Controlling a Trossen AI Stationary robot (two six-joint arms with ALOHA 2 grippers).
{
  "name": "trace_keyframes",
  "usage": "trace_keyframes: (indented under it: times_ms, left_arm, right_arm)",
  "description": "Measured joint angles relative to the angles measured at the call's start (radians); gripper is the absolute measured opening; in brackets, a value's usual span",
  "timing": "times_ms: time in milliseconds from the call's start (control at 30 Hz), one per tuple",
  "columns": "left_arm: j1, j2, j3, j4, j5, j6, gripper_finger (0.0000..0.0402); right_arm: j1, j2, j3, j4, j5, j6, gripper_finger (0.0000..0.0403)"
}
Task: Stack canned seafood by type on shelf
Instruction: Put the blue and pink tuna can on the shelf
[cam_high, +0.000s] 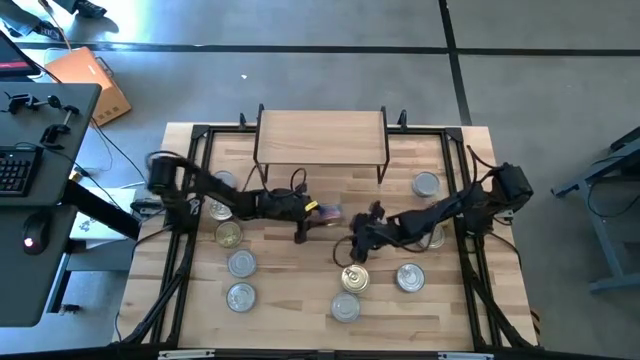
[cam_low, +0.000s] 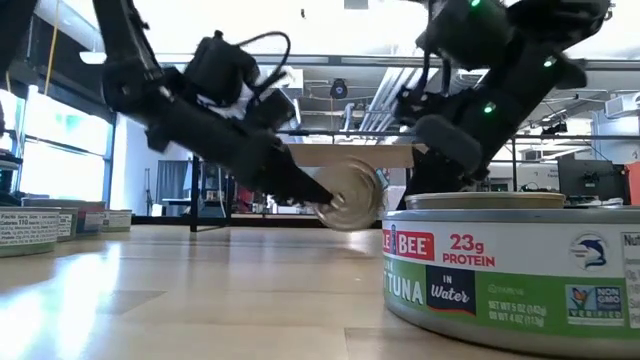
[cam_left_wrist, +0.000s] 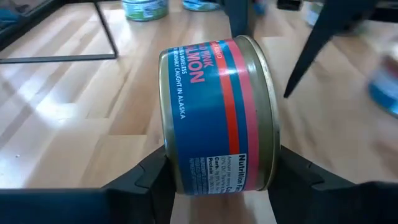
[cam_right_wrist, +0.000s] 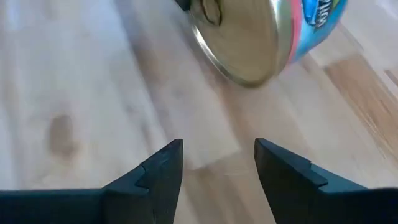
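Note:
The salmon tin (cam_left_wrist: 214, 115), with a blue and pink label, is on its side in my left gripper (cam_high: 322, 212) at the table's middle, in front of the shelf (cam_high: 322, 135). In the low view this tin (cam_low: 352, 196) shows a gold end. My right gripper (cam_right_wrist: 217, 155) is open and empty, hovering over bare wood just near-right of the held tin (cam_right_wrist: 249, 37). Several other tins stand upright on the table, among them a gold-lidded one (cam_high: 355, 279) and silvery ones (cam_high: 241, 263), (cam_high: 426, 185). Nothing rests on the shelf top. My left gripper pinches the salmon tin between its two fingers, one finger (cam_left_wrist: 155, 171) on each flat end, near the lower rim (cam_left_wrist: 186, 180). The fingers come from the table's left, slanting down. The tin is on edge, its axis level, lifted clear low over the table.
A green-labelled tuna tin (cam_low: 520, 270) stands close to the low camera at the near edge. Tins stand in a column on the left (cam_high: 228, 234) and in a cluster at the near right (cam_high: 410, 277). Black frame rails (cam_high: 190, 200) run along both table sides. Bare wood lies in front of the shelf.

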Motion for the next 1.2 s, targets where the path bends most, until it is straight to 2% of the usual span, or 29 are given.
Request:
trace_keyframes:
  times_ms: [167,300,433,567,767,867,967,1100,1200]
  left_arm:
    - [-0.021,-0.234,-0.012,-0.393,0.119,0.038,0.0174]
    - [-0.031,-0.364,-0.012,-0.654,0.269,0.128,0.0174]
    - [-0.027,-0.423,-0.012,-0.761,0.433,0.173,0.0174]
    - [0.008,-0.423,-0.012,-0.744,0.608,0.124,0.0174]
    - [0.099,-0.376,-0.012,-0.690,0.836,-0.011,0.0174]
    - [0.146,-0.350,-0.012,-0.671,0.886,-0.065,0.0174]
    - [0.179,-0.321,-0.012,-0.629,0.942,-0.106,0.0174]
    - [0.198,-0.290,-0.012,-0.588,0.984,-0.130,0.0174]
    - [0.201,-0.276,-0.012,-0.588,0.986,-0.131,0.0174]
  right_arm:
    - [0.075,0.000,0.000,0.084,0.056,-0.191,0.0193]
    - [0.126,0.000,0.000,0.242,0.053,-0.556,0.0193]
    - [0.159,0.000,0.011,0.382,0.086,-0.859,0.0193]
    - [0.164,0.000,0.099,0.328,0.137,-1.106,0.0193]
    - [0.148,0.003,0.274,0.117,0.141,-1.337,0.0204]
    - [0.147,0.027,0.354,-0.001,0.141,-1.427,0.0228]
    - [0.147,0.071,0.409,-0.047,0.141,-1.539,0.0260]
    - [0.147,0.140,0.444,-0.048,0.146,-1.760,0.0297]
    - [0.147,0.195,0.445,0.033,0.232,-1.974,0.0307]
